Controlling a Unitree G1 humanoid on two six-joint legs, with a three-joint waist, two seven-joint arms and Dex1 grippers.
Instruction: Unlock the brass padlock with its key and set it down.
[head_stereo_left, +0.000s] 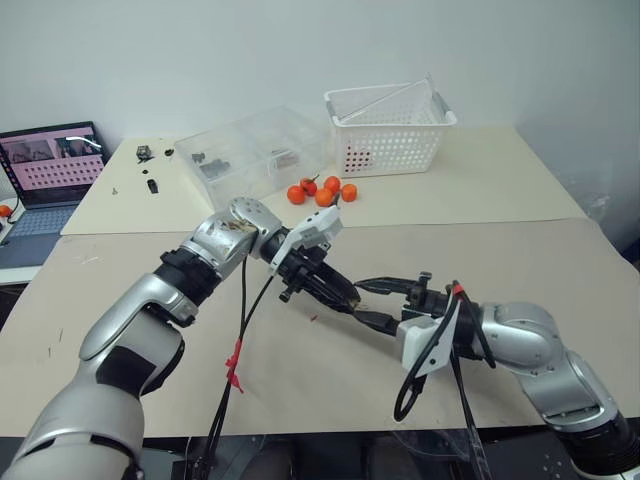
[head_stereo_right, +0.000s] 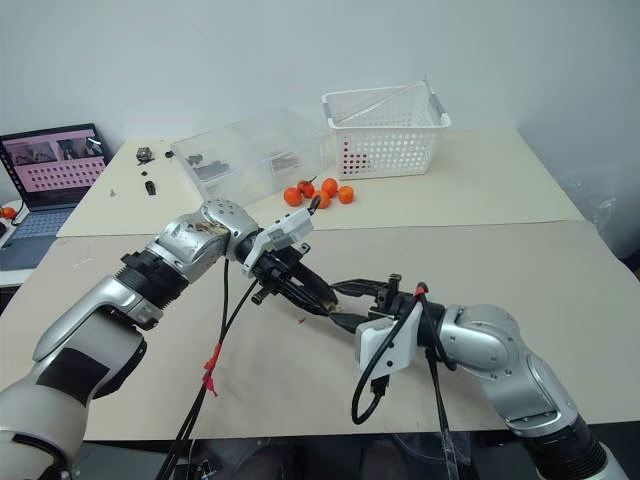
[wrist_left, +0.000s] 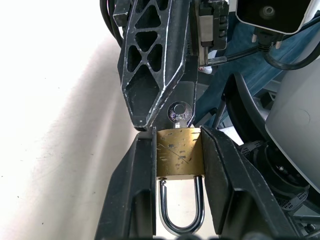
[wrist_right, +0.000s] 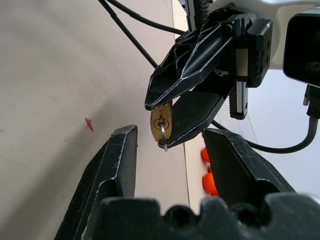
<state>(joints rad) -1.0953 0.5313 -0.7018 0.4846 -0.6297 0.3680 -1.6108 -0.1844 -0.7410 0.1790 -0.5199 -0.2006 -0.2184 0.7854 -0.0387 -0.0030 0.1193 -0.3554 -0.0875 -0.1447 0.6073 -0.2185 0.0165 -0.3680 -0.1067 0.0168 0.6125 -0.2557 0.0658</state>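
1 brass padlock (wrist_left: 180, 152), clamped in left gripper (wrist_left: 179, 165); 1 key (wrist_left: 180, 112) inserted. Right gripper (wrist_right: 170, 145) released, empty. 6 orange fruits (head_stereo_left: 322, 190).

Setting: robotics lab.
Paper-covered bench (head_stereo_left: 520, 190), laptop (head_stereo_left: 45, 175) showing camera feeds, parts box (head_stereo_left: 250, 150), white basket (head_stereo_left: 390, 125), bare wall.

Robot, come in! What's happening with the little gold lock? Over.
Left gripper clamps brass padlock, shackle open. Key sits in its keyhole. Right gripper jaws open around it, not touching. Nothing in the way.
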